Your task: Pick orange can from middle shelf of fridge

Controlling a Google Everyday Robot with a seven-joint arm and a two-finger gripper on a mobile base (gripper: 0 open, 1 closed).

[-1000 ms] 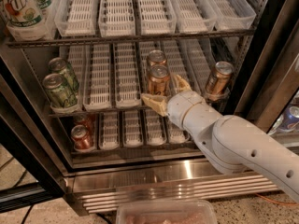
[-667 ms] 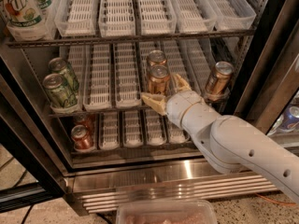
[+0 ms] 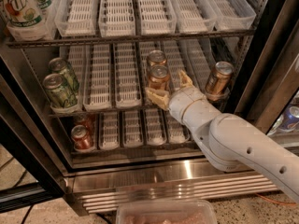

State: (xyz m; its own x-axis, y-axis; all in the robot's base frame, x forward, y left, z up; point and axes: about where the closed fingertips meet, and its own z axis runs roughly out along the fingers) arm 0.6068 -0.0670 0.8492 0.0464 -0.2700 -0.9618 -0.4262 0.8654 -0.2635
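Observation:
An orange can (image 3: 159, 78) stands upright at the front of a white lane tray on the middle shelf (image 3: 126, 80) of the fridge (image 3: 177, 172). A second orange can (image 3: 156, 58) stands right behind it, and a third (image 3: 218, 80) stands at the shelf's right end. My gripper (image 3: 167, 88) reaches in from the lower right at the front can. Its tan fingers are spread, one finger (image 3: 154, 97) low at the can's left front and the other at its right side. The jaws are open around the can, which still rests on the tray.
Two green cans (image 3: 60, 90) stand at the left of the middle shelf. Red cans (image 3: 82, 137) sit on the lowest tier. A 7UP bottle (image 3: 18, 8) stands on the top shelf's left. A clear plastic container (image 3: 166, 212) sits below the fridge. The dark door frame (image 3: 266, 55) is at the right.

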